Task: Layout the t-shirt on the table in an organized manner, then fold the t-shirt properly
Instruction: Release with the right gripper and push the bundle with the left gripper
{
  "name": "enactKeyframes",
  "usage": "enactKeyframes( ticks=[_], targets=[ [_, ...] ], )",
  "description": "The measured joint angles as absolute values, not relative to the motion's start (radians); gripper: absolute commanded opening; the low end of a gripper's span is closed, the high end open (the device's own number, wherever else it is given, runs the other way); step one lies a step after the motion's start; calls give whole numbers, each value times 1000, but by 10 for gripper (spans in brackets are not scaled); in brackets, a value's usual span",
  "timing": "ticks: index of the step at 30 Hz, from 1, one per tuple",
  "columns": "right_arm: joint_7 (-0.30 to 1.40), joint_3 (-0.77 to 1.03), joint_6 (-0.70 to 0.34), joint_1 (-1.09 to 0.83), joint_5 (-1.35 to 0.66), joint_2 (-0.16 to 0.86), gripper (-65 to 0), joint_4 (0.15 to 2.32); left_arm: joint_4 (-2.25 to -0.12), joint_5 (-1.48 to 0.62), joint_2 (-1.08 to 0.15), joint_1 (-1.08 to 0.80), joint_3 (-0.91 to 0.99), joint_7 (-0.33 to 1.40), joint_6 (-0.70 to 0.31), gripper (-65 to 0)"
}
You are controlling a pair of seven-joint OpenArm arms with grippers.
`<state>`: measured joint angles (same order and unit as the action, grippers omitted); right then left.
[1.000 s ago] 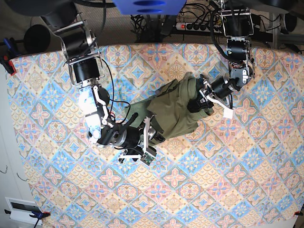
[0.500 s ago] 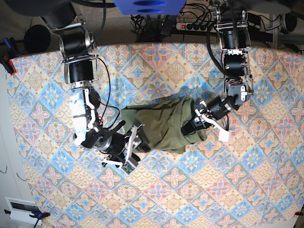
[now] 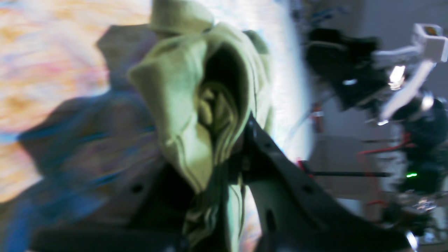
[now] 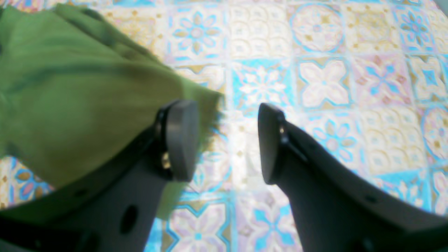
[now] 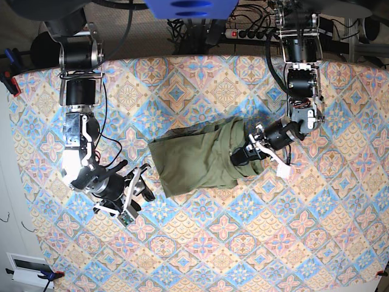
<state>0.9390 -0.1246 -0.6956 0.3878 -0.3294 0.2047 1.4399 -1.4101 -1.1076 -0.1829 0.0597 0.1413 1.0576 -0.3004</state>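
Observation:
The olive-green t-shirt [image 5: 194,159] lies bunched in a rough rectangle in the middle of the patterned table [image 5: 304,231]. My left gripper [image 5: 242,157] is shut on the shirt's right end. In the left wrist view the cloth [image 3: 196,105] is gathered in folds between the dark fingers [image 3: 280,175]. My right gripper [image 5: 144,182] is open and empty, just left of the shirt's left edge. In the right wrist view its two pads [image 4: 178,140] stand apart over bare tablecloth [image 4: 325,84], and the shirt's corner [image 4: 70,98] lies behind the left finger.
A power strip [image 5: 249,33] and cables lie beyond the table's far edge. A red clamp [image 5: 11,79] sits at the left edge. Both arms reach in from the far side.
My right gripper has drawn back from the shirt to the lower left. The shirt has moved left and spread flatter. My left gripper has followed, still holding it.

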Motion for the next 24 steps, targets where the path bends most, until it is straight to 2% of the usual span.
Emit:
enactKeyframes(
  ticks=[2, 4, 8, 11, 14, 16, 17, 20, 24],
  targets=[
    [940, -125, -696, 388, -329, 205, -387, 1440, -1410, -1097, -212, 57, 142, 1037, -299, -647],
    [939, -127, -696, 388, -329, 204, -387, 1440, -1410, -1069, -220, 57, 142, 1038, -298, -590],
    [939, -130, -697, 388, -329, 202, -387, 1439, -1410, -1020, -214, 51, 140, 1046, -228, -438],
    [939, -130, -696, 388, -329, 202, -387, 1439, -1410, -994, -214, 49, 139, 1044, -220, -358],
    [939, -130, -696, 389, -329, 202, -387, 1439, -1410, -995, -213, 40, 139, 1043, -220, -337],
    [939, -130, -696, 389, -329, 202, -387, 1439, -1410, -994, -213, 33, 139, 1044, -220, -356],
    [939, -130, -696, 388, -329, 202, -387, 1439, -1410, -994, -213, 33, 139, 1044, -220, -386],
    [938, -130, -696, 388, -329, 202, -387, 1439, -1410, -1002, -213, 36, 139, 1037, -232, -505],
    [938, -130, -696, 388, -330, 202, -387, 1440, -1410, -1008, -174, 41, 146, 1036, -304, -646]
  ],
)
